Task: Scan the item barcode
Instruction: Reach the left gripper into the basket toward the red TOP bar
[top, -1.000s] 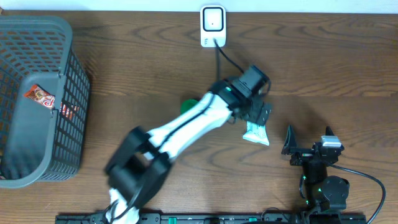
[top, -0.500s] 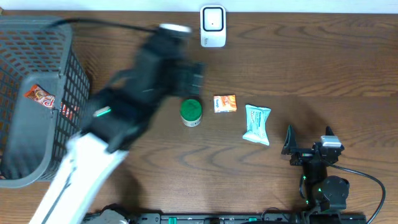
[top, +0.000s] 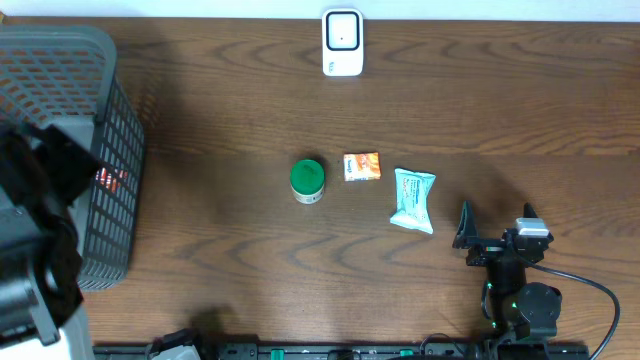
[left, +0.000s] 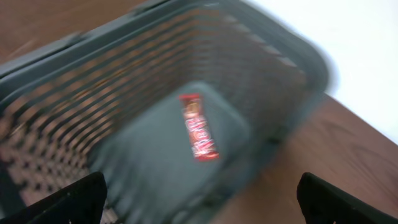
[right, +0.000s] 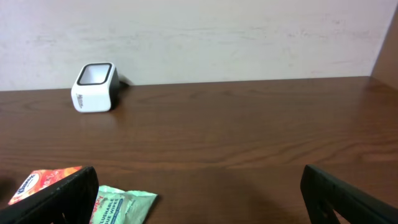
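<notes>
The white barcode scanner (top: 342, 42) stands at the table's far edge and also shows as the scanner (right: 94, 87) in the right wrist view. A green round tin (top: 307, 180), an orange packet (top: 361, 166) and a mint wipes pack (top: 413, 200) lie mid-table. My left gripper (left: 199, 202) hangs open and empty above the grey basket (left: 292, 62), with a red snack bar (left: 199, 134) on the basket floor below it. My right gripper (right: 199, 196) rests open and empty near the front edge, right of the wipes pack (right: 121, 202).
The basket (top: 120, 130) fills the left end of the table, and my blurred left arm (top: 35, 250) covers much of it. A black cable (top: 590, 290) runs from the right arm's base at the front right.
My left arm has swung from over the items at mid-table to the far left above the basket, uncovering the tin and packets. The right arm has not moved.
</notes>
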